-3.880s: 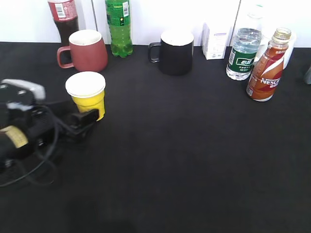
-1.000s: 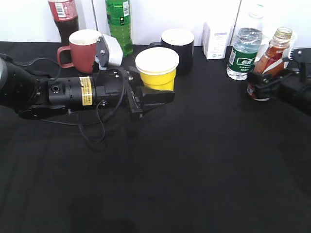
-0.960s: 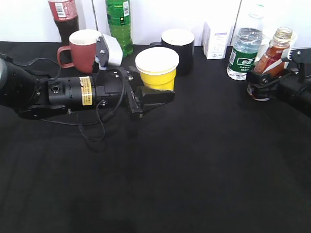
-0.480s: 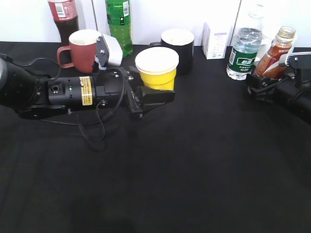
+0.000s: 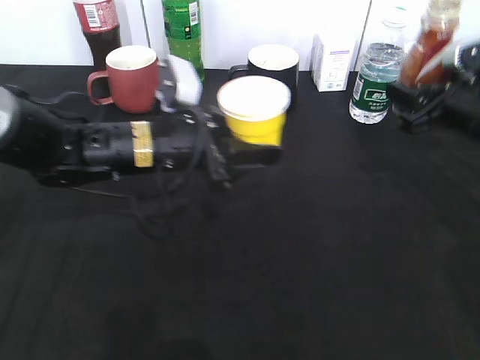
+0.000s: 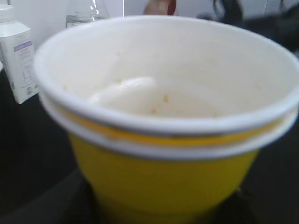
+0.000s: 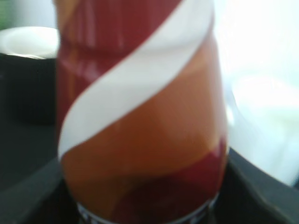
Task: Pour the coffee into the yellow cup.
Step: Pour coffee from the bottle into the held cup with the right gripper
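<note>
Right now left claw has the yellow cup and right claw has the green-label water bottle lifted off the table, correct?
Not quite. The left claw does hold the yellow cup, but the right claw has lifted the coffee bottle, not the water bottle, which stands on the table. The exterior view shows this; the right wrist view shows the orange-red and white label up close.
</note>
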